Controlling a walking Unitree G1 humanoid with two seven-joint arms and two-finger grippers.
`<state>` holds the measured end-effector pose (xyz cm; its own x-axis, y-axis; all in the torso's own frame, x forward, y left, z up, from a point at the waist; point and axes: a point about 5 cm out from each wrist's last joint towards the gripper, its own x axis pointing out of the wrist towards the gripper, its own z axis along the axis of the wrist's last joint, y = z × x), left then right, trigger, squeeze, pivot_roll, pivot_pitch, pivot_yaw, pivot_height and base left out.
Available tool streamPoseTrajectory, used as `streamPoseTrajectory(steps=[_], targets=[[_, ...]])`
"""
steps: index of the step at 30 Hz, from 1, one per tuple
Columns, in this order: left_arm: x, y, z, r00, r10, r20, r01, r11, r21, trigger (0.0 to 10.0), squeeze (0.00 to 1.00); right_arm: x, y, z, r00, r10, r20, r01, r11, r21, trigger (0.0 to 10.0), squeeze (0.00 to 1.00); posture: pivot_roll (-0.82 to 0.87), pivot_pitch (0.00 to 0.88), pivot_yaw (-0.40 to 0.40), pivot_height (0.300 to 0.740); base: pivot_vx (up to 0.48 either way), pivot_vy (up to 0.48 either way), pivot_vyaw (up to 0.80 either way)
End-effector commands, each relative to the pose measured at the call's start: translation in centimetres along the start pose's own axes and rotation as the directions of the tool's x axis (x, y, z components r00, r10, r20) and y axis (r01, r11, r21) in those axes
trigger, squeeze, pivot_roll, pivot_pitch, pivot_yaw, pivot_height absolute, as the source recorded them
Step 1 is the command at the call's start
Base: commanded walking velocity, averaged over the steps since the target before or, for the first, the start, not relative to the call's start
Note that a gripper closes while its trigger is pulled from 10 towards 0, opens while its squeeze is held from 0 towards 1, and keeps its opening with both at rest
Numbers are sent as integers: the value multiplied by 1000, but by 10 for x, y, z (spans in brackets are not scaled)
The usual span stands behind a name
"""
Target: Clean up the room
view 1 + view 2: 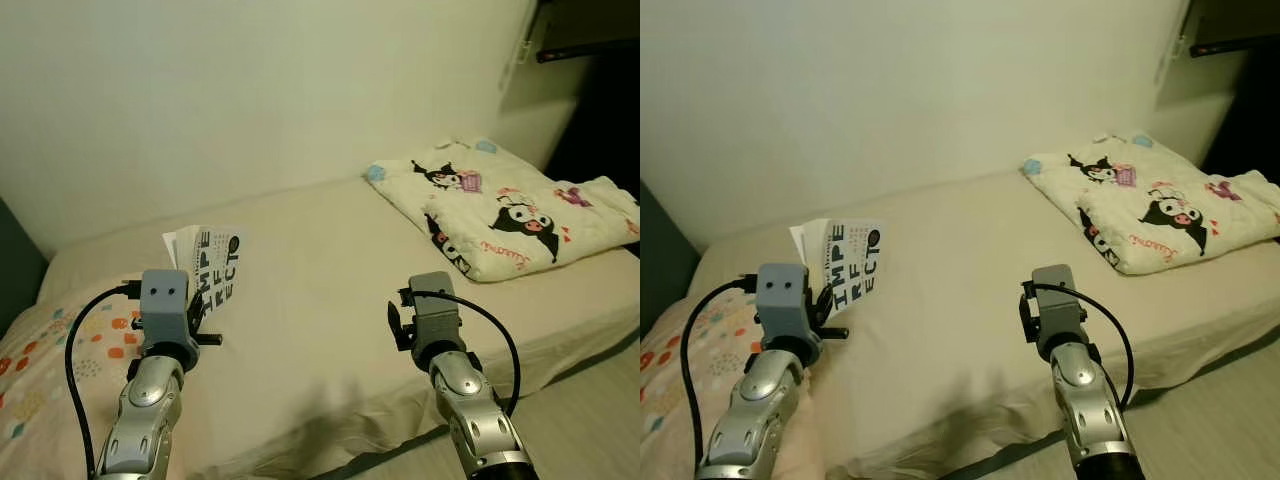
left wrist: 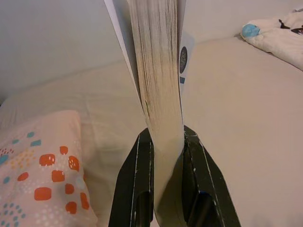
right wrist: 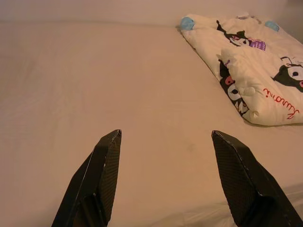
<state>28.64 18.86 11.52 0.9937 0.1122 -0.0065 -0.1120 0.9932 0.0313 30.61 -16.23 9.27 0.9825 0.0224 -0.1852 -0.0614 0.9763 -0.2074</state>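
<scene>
The left gripper [image 2: 163, 156] is clamped on a paperback book [image 1: 212, 262], which it holds upright above the bed [image 1: 330, 300], just beside the pillow [image 1: 55, 370] with orange dots. The 2 fingers pinch only the lower edge of the book, so the risk, in my judgement, is that the book tips or slides out when the arm swings. The cover [image 2: 118, 42] already stands a little away from the pages [image 2: 156, 71], and it could bend or catch on something. The right gripper [image 3: 165, 142] hangs over the bed with its fingers wide apart and nothing between them.

The left wrist view shows the grip itself and the page block between the fingers. The eye views show instead the printed cover, and the folded cartoon blanket [image 1: 510, 205] lying at the far end of the bed from the pillow.
</scene>
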Motion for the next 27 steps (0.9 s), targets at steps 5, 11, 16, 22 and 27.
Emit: streamPoseTrajectory(steps=[5, 11, 16, 22, 27], targets=[[3, 3, 4, 1000, -4, 5, 4, 1000, 11, 10000, 0, 0, 2, -5, 1000, 4, -18, -4, 1000, 17, 10000, 0, -63, 60, 23, 740, 0, 0, 0], [2, 2, 3, 1000, -9, -1, 9, 1000, 14, 10000, 0, -1, 2, -5, 1000, -1, -22, 2, 999, 45, 10000, 0, -63, 60, 21, 740, 0, 0, 0], [2, 0, 2, 1000, -15, -7, 15, 1000, 24, 10000, 0, 0, 4, -2, 1000, 28, -10, -28, 999, -36, 10000, 0, -62, 62, 23, 740, 0, 0, 540], [2, 1, 1, 1000, -17, -8, 18, 1000, 24, 10000, 0, -1, 6, -2, 1000, 29, -7, -29, 999, -34, 10000, 0, -64, 64, 26, 740, 0, 0, 800], [3, 0, 2, 1000, -26, -9, 26, 999, 28, 10000, 0, 0, 6, -1, 1000, 24, -4, -24, 999, -26, 10000, 0, -65, 64, 27, 740, 0, 0, 800]])
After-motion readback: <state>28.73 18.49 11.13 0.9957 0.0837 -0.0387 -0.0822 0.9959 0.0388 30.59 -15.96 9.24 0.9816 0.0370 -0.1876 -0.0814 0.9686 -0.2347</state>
